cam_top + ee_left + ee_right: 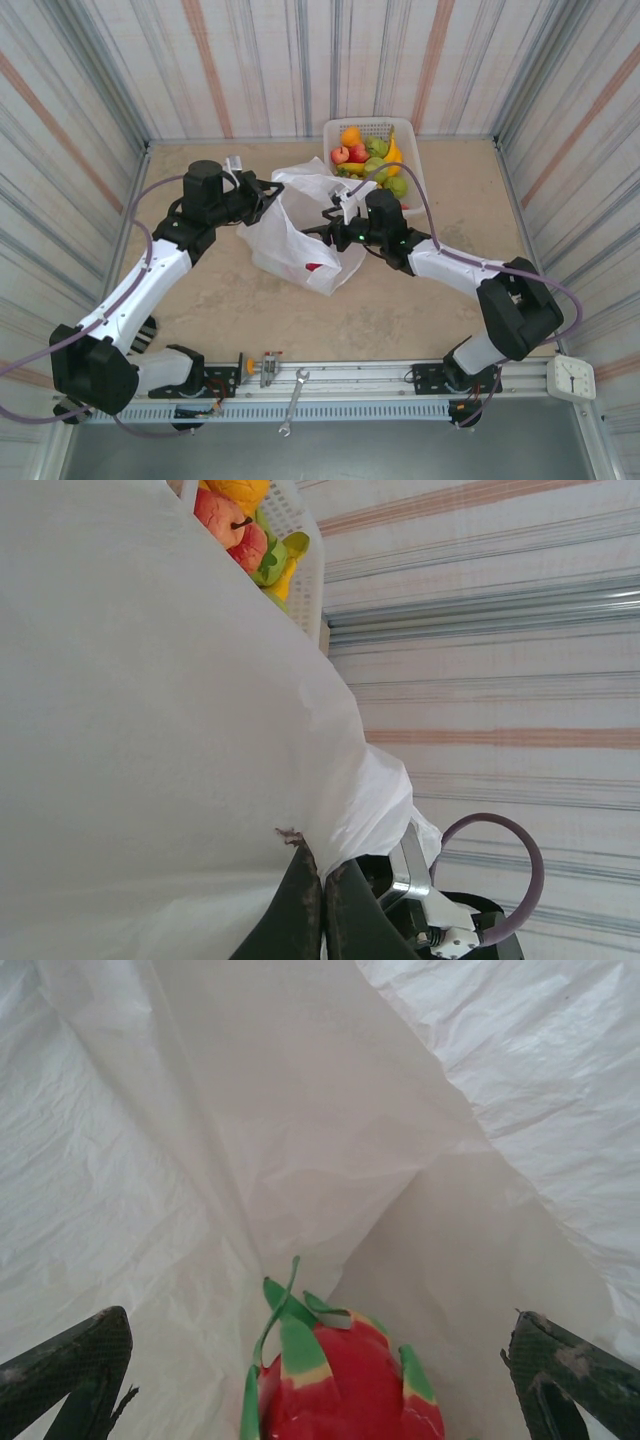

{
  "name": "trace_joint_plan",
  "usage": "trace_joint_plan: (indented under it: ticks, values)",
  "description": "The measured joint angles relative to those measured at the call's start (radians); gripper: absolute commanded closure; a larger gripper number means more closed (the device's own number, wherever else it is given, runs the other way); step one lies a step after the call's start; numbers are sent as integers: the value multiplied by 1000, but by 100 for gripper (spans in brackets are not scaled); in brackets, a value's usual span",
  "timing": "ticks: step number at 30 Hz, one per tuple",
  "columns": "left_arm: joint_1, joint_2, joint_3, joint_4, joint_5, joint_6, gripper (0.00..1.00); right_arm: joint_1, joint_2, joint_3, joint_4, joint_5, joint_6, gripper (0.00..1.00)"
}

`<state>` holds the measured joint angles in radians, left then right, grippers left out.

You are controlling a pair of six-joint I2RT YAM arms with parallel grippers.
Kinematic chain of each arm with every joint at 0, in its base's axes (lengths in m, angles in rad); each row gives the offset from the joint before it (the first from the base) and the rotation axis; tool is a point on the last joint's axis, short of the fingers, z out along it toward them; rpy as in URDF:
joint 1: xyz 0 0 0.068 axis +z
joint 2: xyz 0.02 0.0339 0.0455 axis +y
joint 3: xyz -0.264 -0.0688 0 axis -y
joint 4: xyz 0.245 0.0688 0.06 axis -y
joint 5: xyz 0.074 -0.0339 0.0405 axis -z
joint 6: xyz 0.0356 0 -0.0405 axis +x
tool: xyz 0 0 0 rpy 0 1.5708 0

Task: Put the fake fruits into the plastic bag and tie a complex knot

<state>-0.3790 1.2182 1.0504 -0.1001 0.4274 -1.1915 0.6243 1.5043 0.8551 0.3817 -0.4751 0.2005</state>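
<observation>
The bag point(290, 240) sits slumped on the counter point(200, 290) between the two arms, its mouth gaping toward the right jaws. The left jaws are clenched on the bag's rim. In the left wrist view the dark fingers point(300, 910) press flat together with a fold of the white film pinched between them. From there the film rises ahead of them as a broad, smooth sheet.

The right jaws are released, spread wide, and sit at the bag's mouth. In the right wrist view their two fingers point(70, 1370) stand far apart at either side, with crinkled film ahead of and around them. The dragon fruit point(340, 1385) lies inside the bag, midway between those fingers and touching neither. Its green-tipped scales point ahead into the bag. From above it shows as a red patch through the film, just ahead of the right jaws.

The basket point(412, 160) stands beyond the right jaws, just beside the bag's far edge and well apart from the left jaws. It holds an orange point(350, 135), an apple point(352, 153), pears point(397, 185) and a banana point(393, 152). In the left wrist view the basket's corner shows past the bag, far ahead of the left jaws.
</observation>
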Motion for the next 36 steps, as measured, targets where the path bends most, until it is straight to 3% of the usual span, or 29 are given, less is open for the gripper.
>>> trace_joint_plan:
  ticks: [6,10,20,26,36]
  values:
    - [23,-5,-2,-1,41,35,100,-10,-26,0,-45,32,-4,0]
    - [39,-31,-27,-3,57,47,100,-38,-37,0,-79,33,-3,7]
    - [64,-59,-69,-9,70,46,100,-61,-87,5,-186,14,27,38]
    - [64,-59,-69,-9,70,43,100,-18,-131,5,-220,1,74,56]
    - [64,-53,-69,-8,70,43,100,36,-244,-34,-349,61,43,56]
